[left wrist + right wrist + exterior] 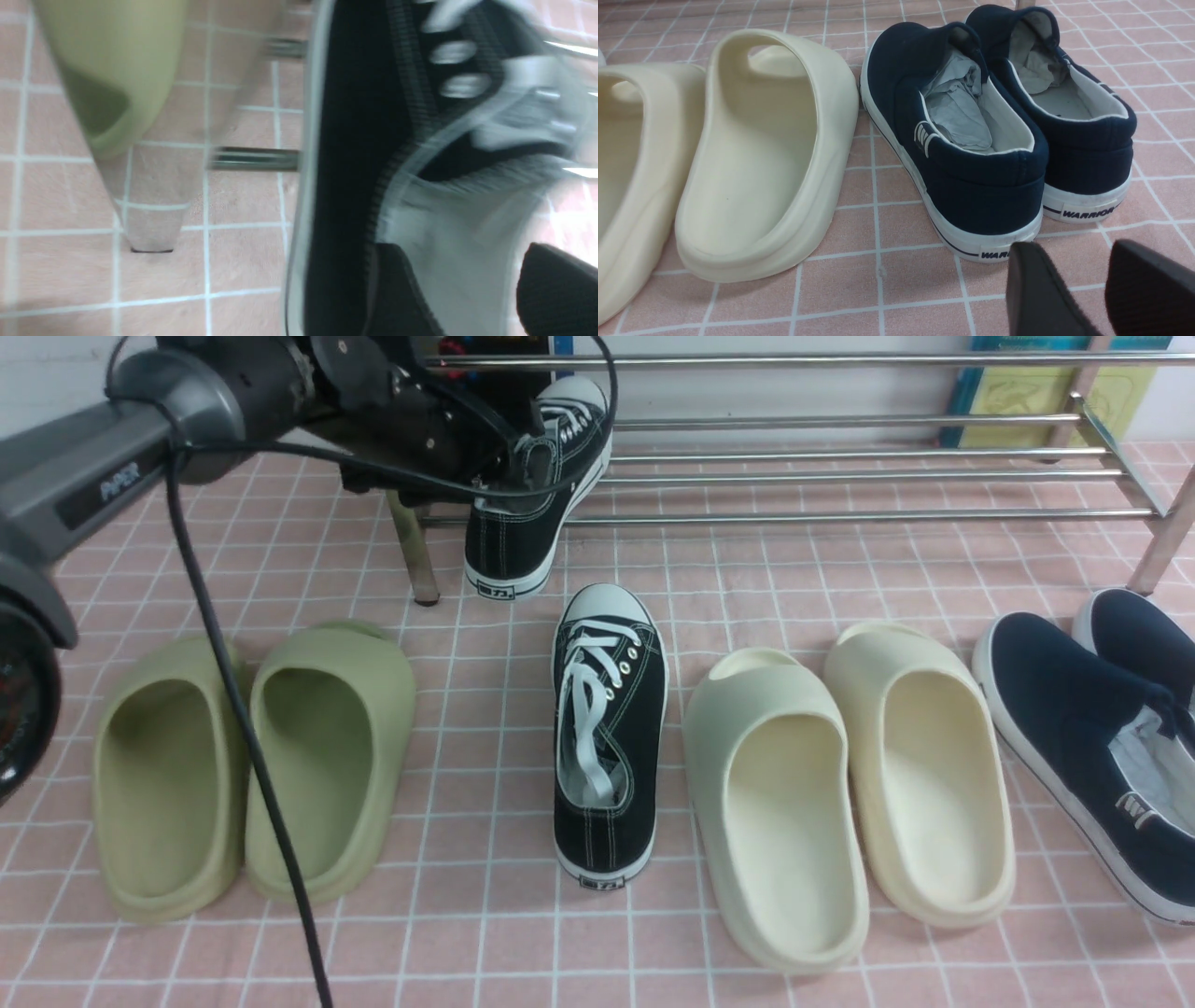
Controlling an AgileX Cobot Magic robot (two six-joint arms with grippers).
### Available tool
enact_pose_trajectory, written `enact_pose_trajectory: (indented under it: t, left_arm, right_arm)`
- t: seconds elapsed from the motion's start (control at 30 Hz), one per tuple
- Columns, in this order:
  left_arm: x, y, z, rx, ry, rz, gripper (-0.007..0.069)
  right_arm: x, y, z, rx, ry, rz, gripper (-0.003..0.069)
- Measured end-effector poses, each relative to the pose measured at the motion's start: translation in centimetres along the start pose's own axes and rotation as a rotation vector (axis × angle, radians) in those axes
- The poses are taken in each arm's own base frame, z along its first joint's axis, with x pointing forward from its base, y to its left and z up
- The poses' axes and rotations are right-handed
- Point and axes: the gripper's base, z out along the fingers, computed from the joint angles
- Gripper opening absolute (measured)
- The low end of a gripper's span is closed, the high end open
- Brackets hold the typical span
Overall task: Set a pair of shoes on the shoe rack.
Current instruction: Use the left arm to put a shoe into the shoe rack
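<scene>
Left arm (84, 476) closest; left pincer (525, 467) has let go of first sneaker (523, 523), toe over shoe rack (840, 476) low bars, heel hanging off front. Step: racking shoe one. Next, by my reading: move empty left pincer away. Second sneaker (607, 737) sits on worktop (467, 943). Right pincer (1076, 252) apart, holding nothing. No other shoe seen on rack.

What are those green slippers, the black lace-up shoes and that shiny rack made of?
The green slippers look like moulded foam or soft rubber: matte, thick, one seamless piece. The black lace-up shoes seem to be woven canvas-like cloth with white stitching, smooth rubbery white toe caps and soles, and cotton-looking laces. The rack is metal tubing, likely polished steel or chrome plating, judging by its mirror-like reflections.
</scene>
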Motion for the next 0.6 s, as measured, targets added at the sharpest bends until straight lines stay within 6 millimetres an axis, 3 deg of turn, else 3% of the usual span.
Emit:
enact_pose_trajectory:
  t: [0.17,0.23,0.27,0.33,0.4,0.5,0.6]
  left_arm:
    - [-1.7,-1.1,-6.1,-0.046,-0.013,0.164,0.0301]
    - [-1.8,-1.0,-6.9,-0.077,-0.001,0.198,0.0260]
    - [-1.7,-0.7,-7.5,-0.117,0.020,0.234,0.0202]
    - [-1.5,-0.4,-7.4,-0.146,0.048,0.252,0.0148]
    - [0.3,0.6,-5.8,-0.181,0.145,0.252,0.0037]
    - [2.1,1.2,-3.8,-0.178,0.222,0.233,0.0007]
    - [4.7,1.6,0.1,-0.137,0.291,0.180,0.0002]
  right_arm:
    - [0.0,0.0,0.0,0.000,0.000,0.000,0.0240]
    - [0.0,0.0,0.0,0.000,0.000,-0.001,0.0240]
    - [0.0,0.0,0.0,0.000,0.000,-0.001,0.0240]
    - [0.0,0.0,0.0,0.000,0.000,0.000,0.0240]
    - [0.0,0.0,0.0,0.000,0.000,0.000,0.0240]
    - [0.0,0.0,0.0,0.000,0.000,0.000,0.0240]
    - [0.0,0.0,0.0,0.000,0.000,0.000,0.0240]
